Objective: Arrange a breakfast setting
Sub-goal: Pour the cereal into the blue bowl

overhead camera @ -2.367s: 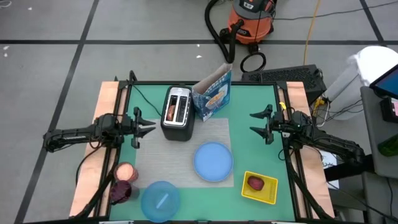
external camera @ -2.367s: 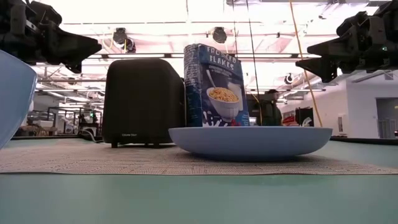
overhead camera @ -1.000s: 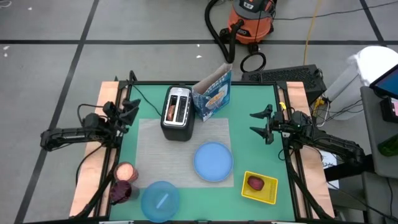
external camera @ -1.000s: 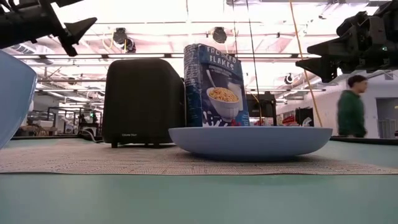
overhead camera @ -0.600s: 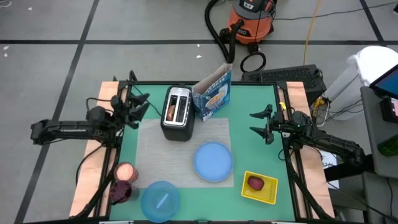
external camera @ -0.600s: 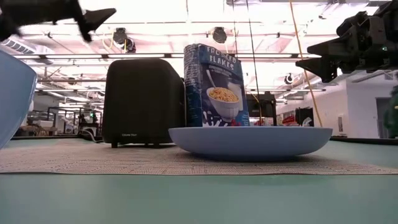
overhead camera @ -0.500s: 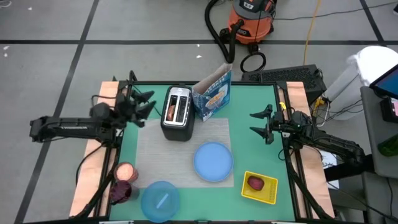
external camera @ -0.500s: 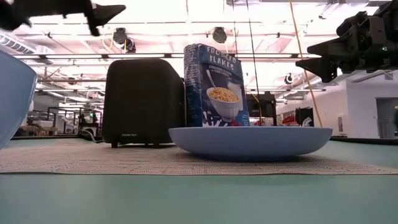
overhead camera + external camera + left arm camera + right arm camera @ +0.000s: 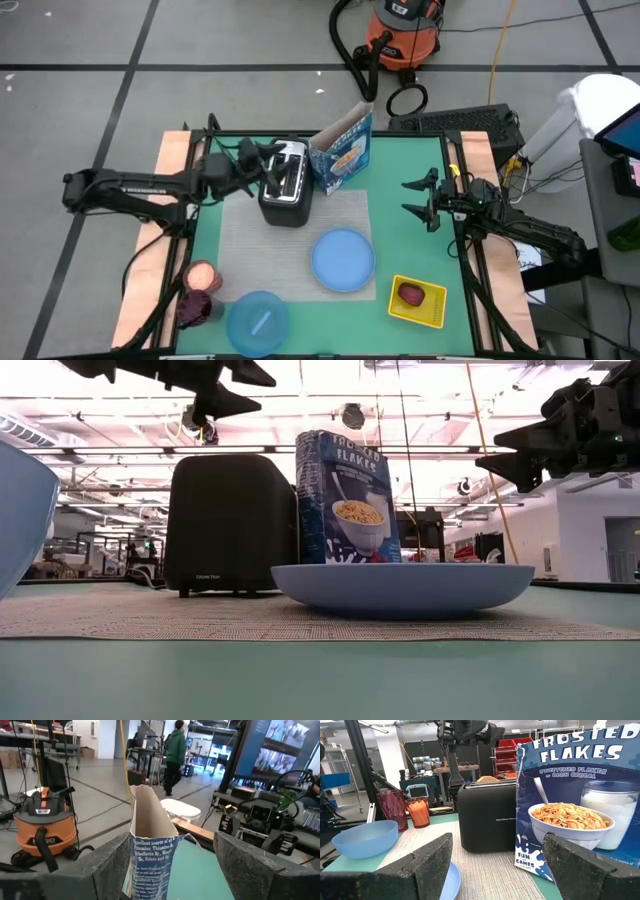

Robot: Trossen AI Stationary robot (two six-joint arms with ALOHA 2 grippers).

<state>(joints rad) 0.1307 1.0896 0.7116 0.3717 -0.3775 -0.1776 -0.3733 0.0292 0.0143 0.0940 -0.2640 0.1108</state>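
The small browned bagel [image 9: 276,176] sits upright in a slot of the black-and-silver toaster [image 9: 285,193] at the far middle of the table, at the far edge of the grey mat [image 9: 265,262], with the blue cereal box [image 9: 343,147] just to its right. What has changed is the left gripper [image 9: 268,163]: a moment ago it hung over the left edge of the table, and it has now swung in to hover above the toaster's top with its fingers spread and nothing between them, which suggests the bagel is the next piece to be lifted out. The light-blue round plate [image 9: 342,259] lies on the mat's near right, bare. The light-blue bowl [image 9: 257,322] with the metal spoon [image 9: 259,320] in it sits at the near left, off the mat, and the dark red fruit [image 9: 410,294] rests in the yellow square tray [image 9: 432,313] at the near right. The right gripper [image 9: 419,198] waits, fingers spread, at the right side, unmoved.
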